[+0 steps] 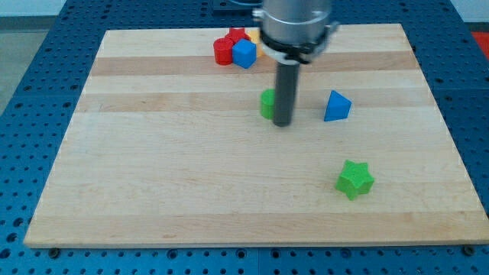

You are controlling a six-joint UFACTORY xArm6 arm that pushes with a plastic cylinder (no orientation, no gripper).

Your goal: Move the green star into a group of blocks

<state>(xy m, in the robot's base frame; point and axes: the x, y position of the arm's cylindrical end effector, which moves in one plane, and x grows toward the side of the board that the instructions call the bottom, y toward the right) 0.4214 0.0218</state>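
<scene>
While nothing yet touches it, the green star (354,179) lies nearest the view's bottom, right of centre on the wooden board (153,191), well apart from every other block. Judgement: small, rigid, light; should slide easily on smooth wood, but its points may make it spin if pushed off-centre. Best contact looks like a notch or flat on the side facing away from the target group, push line through its middle. No gripper on this rig, so no open or closed state to record; the rod merely pushes and holds nothing. Further up, my tip (283,123) stands near board centre, just beside a green block (267,104) partly hidden behind the rod, shape not clear; cannot tell if they touch. Blue triangular block (336,106) sits to the view's right of the tip, near but apart. Farthest, at the view's top, a cluster: red blocks (226,47), blue cube (244,53), a yellow sliver mostly hidden by the arm. No containers present.
</scene>
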